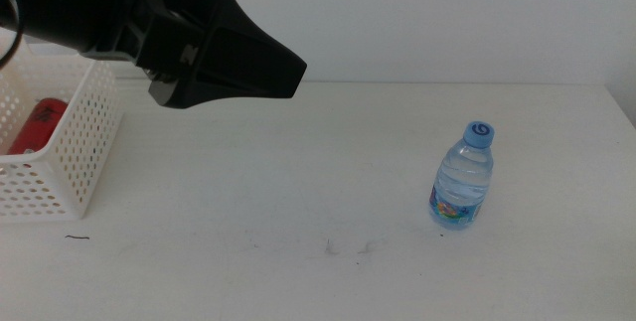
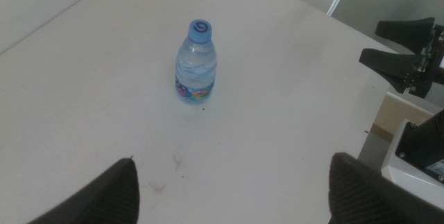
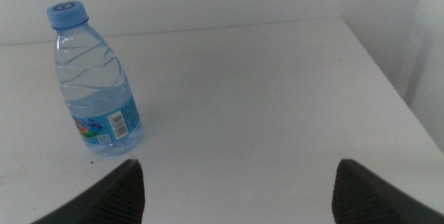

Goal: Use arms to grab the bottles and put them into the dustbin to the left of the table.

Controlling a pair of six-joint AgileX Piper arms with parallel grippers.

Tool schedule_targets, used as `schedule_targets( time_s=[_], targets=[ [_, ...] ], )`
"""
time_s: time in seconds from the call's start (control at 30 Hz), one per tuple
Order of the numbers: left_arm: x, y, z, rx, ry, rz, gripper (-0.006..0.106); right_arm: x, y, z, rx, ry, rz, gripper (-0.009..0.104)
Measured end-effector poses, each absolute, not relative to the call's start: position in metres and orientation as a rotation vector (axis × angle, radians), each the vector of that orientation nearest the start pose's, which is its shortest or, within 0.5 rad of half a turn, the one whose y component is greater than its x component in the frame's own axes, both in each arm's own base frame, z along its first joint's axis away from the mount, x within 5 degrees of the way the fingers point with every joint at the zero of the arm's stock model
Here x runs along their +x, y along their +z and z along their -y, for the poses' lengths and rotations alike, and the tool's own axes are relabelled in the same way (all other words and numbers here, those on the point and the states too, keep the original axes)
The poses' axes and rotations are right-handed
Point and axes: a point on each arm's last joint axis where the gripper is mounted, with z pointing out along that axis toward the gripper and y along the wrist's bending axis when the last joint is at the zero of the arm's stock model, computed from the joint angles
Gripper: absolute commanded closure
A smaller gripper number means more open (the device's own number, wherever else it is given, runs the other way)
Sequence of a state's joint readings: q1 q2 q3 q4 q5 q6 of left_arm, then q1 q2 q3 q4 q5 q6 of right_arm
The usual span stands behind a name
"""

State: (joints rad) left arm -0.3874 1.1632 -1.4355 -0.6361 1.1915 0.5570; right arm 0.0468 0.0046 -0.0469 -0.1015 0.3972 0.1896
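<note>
Standing upright on the table [image 1: 248, 162], well apart from the dustbin [image 1: 70, 152] holding the can [image 1: 35, 127]: the bottle [image 1: 463, 177], needing the right gripper, jaws spread and empty, closing squarely around its body; left gripper waiting high up, likewise spread.

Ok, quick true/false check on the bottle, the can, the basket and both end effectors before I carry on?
1. The water bottle stands upright on the table. True.
2. The red can lies in the white basket. True.
3. The left end effector is clamped on the bottle. False: it is open, above the table near the basket, holding nothing.
4. The bottle's cap is off. False: the blue cap is on.
5. The right end effector is open and empty. True.
</note>
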Motion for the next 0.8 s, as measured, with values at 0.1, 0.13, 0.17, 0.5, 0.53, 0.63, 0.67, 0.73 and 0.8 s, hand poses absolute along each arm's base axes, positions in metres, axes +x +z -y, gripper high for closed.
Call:
schedule_targets(
  time_s=[0.1, 0.13, 0.17, 0.5, 0.53, 0.63, 0.67, 0.73, 0.8],
  targets=[
    [0.172, 0.455, 0.124, 1.028, -0.726, -2.029, 0.007, 0.051, 0.193, 0.002, 0.067, 0.055, -1.835, 0.005],
    [0.172, 0.455, 0.124, 1.028, -0.726, -2.029, 0.007, 0.051, 0.193, 0.002, 0.066, 0.053, -1.835, 0.005],
    [0.172, 0.455, 0.124, 1.028, -0.726, -2.029, 0.007, 0.051, 0.193, 0.002, 0.065, 0.051, -1.835, 0.005],
    [0.173, 0.456, 0.124, 1.013, -0.721, -2.017, 0.007, 0.051, 0.193, 0.002, 0.061, 0.045, -1.835, 0.005],
    [0.173, 0.456, 0.124, 1.008, -0.719, -2.013, 0.007, 0.051, 0.193, 0.002, 0.061, 0.045, -1.835, 0.005],
    [0.174, 0.456, 0.125, 1.002, -0.717, -2.009, 0.007, 0.051, 0.193, 0.0, 0.092, 0.097, -1.836, 0.005],
    [0.174, 0.456, 0.125, 1.002, -0.717, -2.008, 0.007, 0.052, 0.195, -0.001, 0.105, 0.119, -1.843, 0.005],
    [0.174, 0.456, 0.124, 1.0, -0.714, -2.007, 0.007, 0.054, 0.204, -0.002, 0.123, 0.147, -1.861, 0.005],
    [0.175, 0.457, 0.125, 0.995, -0.715, -2.002, 0.007, 0.059, 0.217, -0.002, 0.127, 0.15, -1.878, 0.005]
  ],
)
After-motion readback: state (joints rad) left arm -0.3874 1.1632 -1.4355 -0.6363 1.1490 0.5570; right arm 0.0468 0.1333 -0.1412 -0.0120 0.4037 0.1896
